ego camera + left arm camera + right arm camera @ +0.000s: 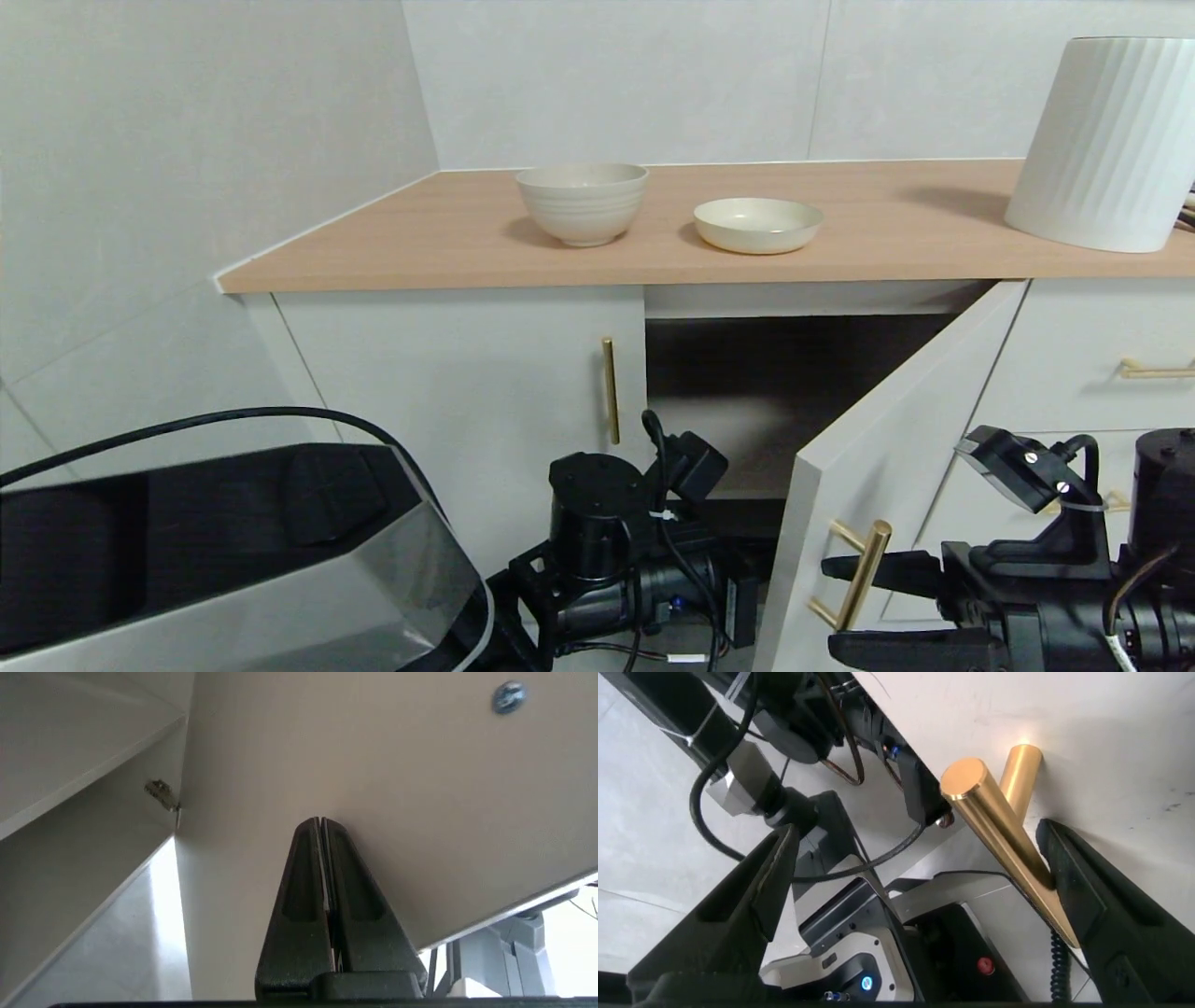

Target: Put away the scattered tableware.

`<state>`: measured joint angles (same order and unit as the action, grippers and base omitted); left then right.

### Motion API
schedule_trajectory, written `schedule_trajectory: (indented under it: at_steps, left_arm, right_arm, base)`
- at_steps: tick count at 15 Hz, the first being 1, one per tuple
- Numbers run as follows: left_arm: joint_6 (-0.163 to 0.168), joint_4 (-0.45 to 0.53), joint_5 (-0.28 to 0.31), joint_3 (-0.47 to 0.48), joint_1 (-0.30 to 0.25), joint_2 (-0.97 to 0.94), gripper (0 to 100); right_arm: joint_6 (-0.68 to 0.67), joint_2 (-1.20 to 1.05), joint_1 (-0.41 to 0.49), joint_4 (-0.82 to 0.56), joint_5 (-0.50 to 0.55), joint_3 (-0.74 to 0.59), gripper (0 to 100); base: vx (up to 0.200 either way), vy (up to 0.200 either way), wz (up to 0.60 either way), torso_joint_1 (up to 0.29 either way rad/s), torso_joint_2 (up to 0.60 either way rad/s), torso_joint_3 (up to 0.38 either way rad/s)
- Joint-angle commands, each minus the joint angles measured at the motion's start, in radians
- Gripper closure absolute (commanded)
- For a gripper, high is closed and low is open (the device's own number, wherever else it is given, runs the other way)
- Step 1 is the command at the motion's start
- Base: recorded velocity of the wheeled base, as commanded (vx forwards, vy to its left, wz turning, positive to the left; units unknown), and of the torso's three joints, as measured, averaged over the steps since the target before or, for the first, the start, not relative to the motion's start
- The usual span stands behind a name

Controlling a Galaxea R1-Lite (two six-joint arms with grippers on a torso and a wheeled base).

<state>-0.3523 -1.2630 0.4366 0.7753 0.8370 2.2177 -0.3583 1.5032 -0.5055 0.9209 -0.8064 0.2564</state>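
On the wooden countertop (420,243) stand a deep cream bowl (582,201) and, to its right, a shallow cream dish (757,224). Below them the right-hand cabinet door (887,439) hangs open. My right gripper (840,607) is low at that door, open, one finger on each side of the door's gold handle (859,574). The right wrist view shows this handle (999,835) between the spread fingers (757,896) of the right gripper (915,835). My left gripper (320,826) is shut on nothing, its tip against the door's pale inner face (420,775).
A tall white ribbed container (1106,140) stands at the counter's right end. The left cabinet door (467,392) is closed, with a gold handle (610,390). Drawers with gold pulls (1153,370) lie right of the open door. The cabinet interior (747,401) is dark.
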Motion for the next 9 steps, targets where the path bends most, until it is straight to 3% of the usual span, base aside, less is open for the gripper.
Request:
schedule_trajectory:
  at_steps: [1,7,9]
  left_arm:
    - [-0.002,0.004,0.001,0.007,0.002,-0.010,100]
    - [-0.002,0.005,-0.013,0.015,0.001,-0.012,100]
    - [-0.004,0.005,-0.041,0.015,0.001,-0.018,100]
  right_arm:
    - [0.002,-0.001,0.038,0.001,0.013,0.004,0]
    - [0.018,-0.092,0.213,-0.002,0.096,-0.014,0]
    - [0.168,-0.129,0.245,-0.007,0.142,-0.078,0]
  base:
    - [0.000,0.000,0.00,0.000,0.00,0.000]
    - [0.000,0.000,0.00,0.000,0.00,0.000]
    - [0.000,0.000,0.00,0.000,0.00,0.000]
